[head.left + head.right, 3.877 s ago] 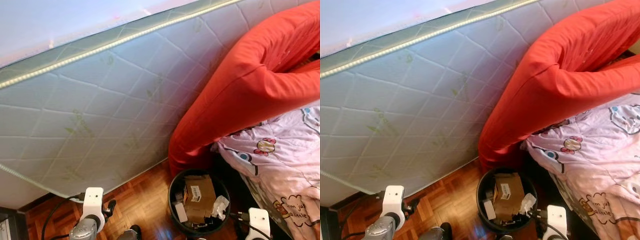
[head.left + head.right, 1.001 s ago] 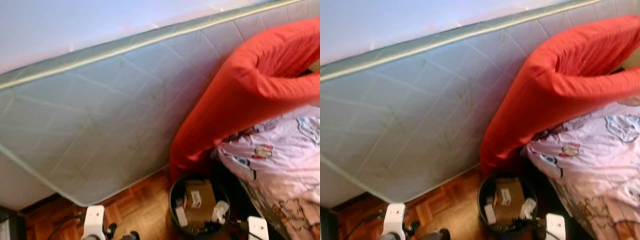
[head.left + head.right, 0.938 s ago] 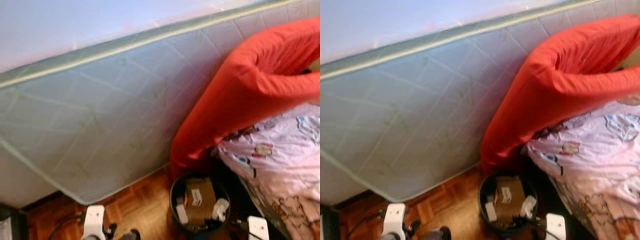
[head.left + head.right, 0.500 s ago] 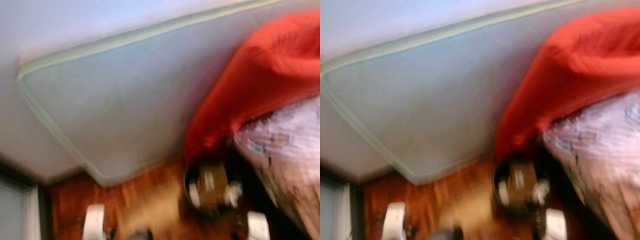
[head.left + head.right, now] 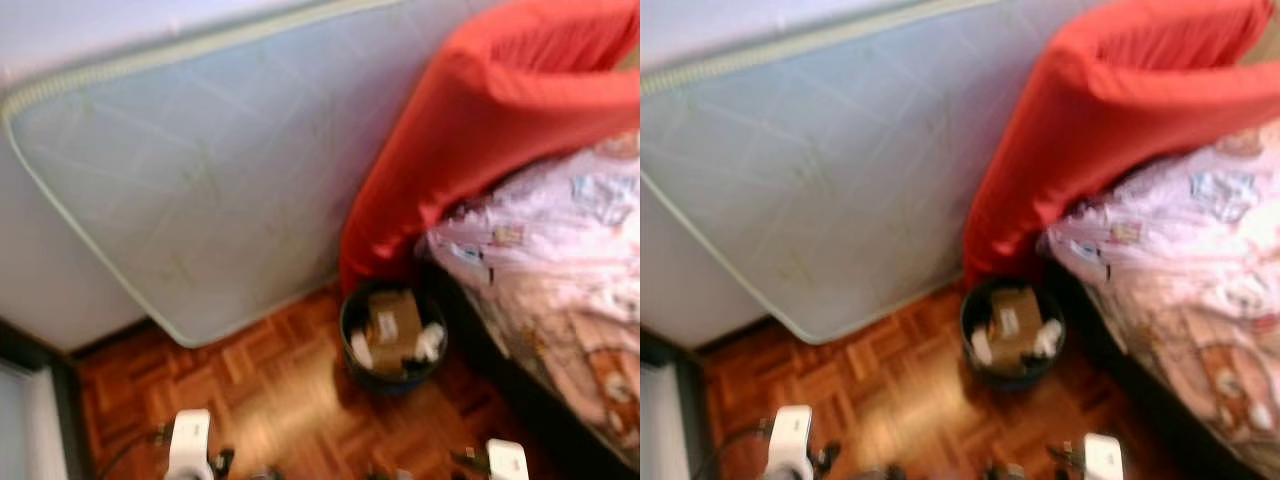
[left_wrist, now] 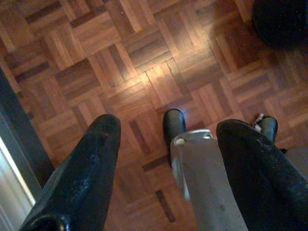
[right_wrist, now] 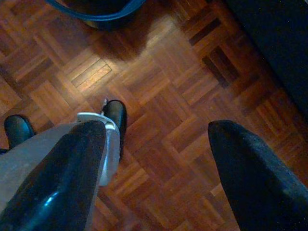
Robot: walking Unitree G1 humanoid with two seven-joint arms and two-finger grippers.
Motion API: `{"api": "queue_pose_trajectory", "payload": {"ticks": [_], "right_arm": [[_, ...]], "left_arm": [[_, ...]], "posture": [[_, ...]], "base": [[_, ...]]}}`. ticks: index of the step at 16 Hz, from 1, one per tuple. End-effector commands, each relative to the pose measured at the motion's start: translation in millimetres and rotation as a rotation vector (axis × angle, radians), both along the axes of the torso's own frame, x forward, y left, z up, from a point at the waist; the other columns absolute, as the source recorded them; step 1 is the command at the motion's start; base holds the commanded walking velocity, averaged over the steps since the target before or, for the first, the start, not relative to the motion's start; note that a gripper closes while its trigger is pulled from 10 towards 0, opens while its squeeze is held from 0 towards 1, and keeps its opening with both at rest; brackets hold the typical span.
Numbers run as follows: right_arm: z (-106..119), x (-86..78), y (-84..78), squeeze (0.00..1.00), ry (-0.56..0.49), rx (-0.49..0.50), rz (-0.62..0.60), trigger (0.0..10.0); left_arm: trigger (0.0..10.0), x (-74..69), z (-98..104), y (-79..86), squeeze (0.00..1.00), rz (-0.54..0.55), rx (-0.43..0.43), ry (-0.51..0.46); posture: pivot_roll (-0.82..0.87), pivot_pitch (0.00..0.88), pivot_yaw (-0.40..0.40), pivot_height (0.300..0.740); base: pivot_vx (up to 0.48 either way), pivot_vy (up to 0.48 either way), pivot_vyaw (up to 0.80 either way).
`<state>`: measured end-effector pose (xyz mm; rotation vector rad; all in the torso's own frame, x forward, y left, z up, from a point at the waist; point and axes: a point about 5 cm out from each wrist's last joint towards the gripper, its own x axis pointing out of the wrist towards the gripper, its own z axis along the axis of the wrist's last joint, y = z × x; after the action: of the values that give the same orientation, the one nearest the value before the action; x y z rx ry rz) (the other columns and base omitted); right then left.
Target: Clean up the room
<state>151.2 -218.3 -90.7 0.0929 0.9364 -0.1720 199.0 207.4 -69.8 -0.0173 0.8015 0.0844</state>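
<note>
Parquet floor point(image 5: 250, 380), brown, head view slightly blurred. Black waste bin point(image 5: 392, 335) at about 5 o'clock of frame centre, already packed with cardboard and paper scraps. Pale quilted mattress point(image 5: 200, 180) leans on the wall from 9 to 12 o'clock; red bedding point(image 5: 470, 140) drapes down at 1 o'clock, its lower end just behind the bin; patterned pink sheet on the bed point(image 5: 560, 270) at 3 o'clock.

Left wrist view: left claw point(image 6: 166, 159) wide open, holding nothing, pointing down at bare parquet and the robot's own feet.

Right wrist view: right claw point(image 7: 154, 159) also spread wide, empty, bin rim point(image 7: 96, 12) at 11 o'clock.

Risk: bin looks nearly full, so anything added could spill over. Red bedding hangs close; a reach toward the bin could snag it. Blur makes aiming unreliable right now.
</note>
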Motion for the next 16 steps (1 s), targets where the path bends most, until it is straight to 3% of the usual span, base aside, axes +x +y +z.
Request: {"api": "queue_pose_trajectory", "payload": {"ticks": [1, 4, 6, 9, 11, 12, 16], "right_arm": [[-2.4, -5.0, 2.2, 0.0, 0.015, 0.001, 0.003, 10.0], [-1.6, -0.8, 5.1, 0.0, 0.013, -0.002, 0.012, 10.0], [2.3, 6.3, -2.3, 0.0, 0.008, -0.006, 0.005, 10.0], [3.4, 7.2, -7.6, 0.0, 0.023, -0.007, 0.016, 10.0], [3.3, 9.8, -1.6, 0.0, 0.011, -0.002, 0.019, 10.0], [2.2, 12.1, 9.1, 0.0, 0.002, 0.008, 0.02, 10.0], [-0.1, 7.4, 11.2, 0.0, 0.013, 0.01, 0.017, 10.0]], "left_arm": [[10.0, -10.0, -5.4, 1.5, 0.0, 0.006, -0.003, 0.038], [10.0, -11.8, -5.9, 4.4, 0.0, -0.002, 0.004, 0.048], [10.0, -12.3, -6.3, 4.5, 0.0, -0.013, 0.014, 0.057], [10.0, -11.6, -6.4, 2.5, 0.0, -0.021, 0.018, 0.057], [10.0, -9.1, -5.0, 2.4, 0.0, -0.031, 0.029, 0.049], [10.0, -8.3, -4.5, 2.5, 0.0, -0.028, 0.03, 0.043], [10.0, -5.9, -3.0, 2.2, 0.0, -0.022, 0.026, 0.029]], "posture": [[0.05, 0.181, -0.013, 0.74], [0.05, 0.165, -0.013, 0.74], [0.05, 0.151, -0.011, 0.74], [0.06, 0.151, -0.015, 0.74], [0.06, 0.167, -0.018, 0.74], [0.06, 0.171, -0.016, 0.74], [0.06, 0.181, -0.019, 0.74]], "base": [[0.0, 0.0, 0.0], [0.0, 0.0, 0.0], [0.0, 0.0, 0.0], [0.0, 0.0, -0.7], [0.0, -0.161, -0.35], [0.0, -0.326, 0.0], [0.0, -0.32, 0.0]]}}
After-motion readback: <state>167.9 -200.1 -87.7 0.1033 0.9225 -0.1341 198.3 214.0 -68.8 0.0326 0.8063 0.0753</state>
